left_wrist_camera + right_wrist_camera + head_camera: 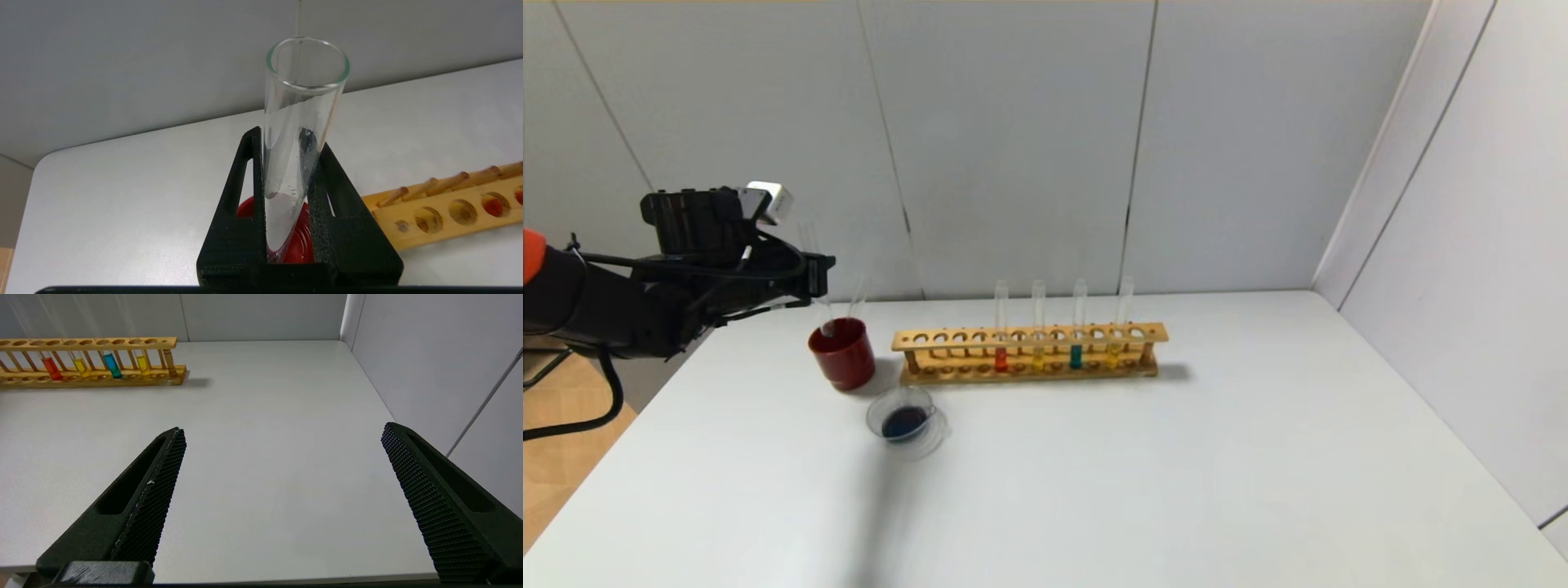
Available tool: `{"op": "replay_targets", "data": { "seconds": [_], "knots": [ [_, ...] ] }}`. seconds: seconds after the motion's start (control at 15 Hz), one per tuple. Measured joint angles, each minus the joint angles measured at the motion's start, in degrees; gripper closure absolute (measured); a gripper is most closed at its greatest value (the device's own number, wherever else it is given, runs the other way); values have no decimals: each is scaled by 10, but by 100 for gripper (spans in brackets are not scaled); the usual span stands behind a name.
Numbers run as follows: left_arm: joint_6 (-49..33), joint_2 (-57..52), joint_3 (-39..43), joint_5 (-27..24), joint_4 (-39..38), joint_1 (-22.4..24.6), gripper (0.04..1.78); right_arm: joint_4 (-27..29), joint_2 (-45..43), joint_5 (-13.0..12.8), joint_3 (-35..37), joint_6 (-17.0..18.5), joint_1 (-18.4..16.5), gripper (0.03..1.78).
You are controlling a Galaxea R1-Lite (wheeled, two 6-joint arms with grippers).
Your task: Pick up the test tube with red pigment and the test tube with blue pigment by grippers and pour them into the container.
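Left claw grips an empty glass tube above the red cup; right claw gapes wide, idle over the near right counter.

The left claw (292,212) is clamped on an emptied tube (300,134), its foot over the dark red cup (842,353): light, slick, brittle glass, best gripped mid-shaft, gently. The red pigment tube (1001,335) and the blue pigment tube (1077,331) stand upright in the wooden rack (1029,353), yellow tubes beside them crowding any reach. The container (905,421), holding dark liquid, sits near of the cup. The right claw (282,490) touches nothing on the counter (1176,474).
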Motion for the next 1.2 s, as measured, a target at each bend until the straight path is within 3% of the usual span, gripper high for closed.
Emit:
{"op": "replay_targets", "data": {
  "seconds": [0.8, 1.0, 1.2],
  "knots": [
    [-2, 32, 12, -1, -6, 6, 143, 0, 0, 0, 0, 0, 0, 6],
    [-2, 32, 16, -1, -6, 6, 114, 0, 0, 0, 0, 0, 0, 6],
    [-2, 32, 21, -1, -11, 6, 63, 0, 0, 0, 0, 0, 0, 6]
  ]
}}
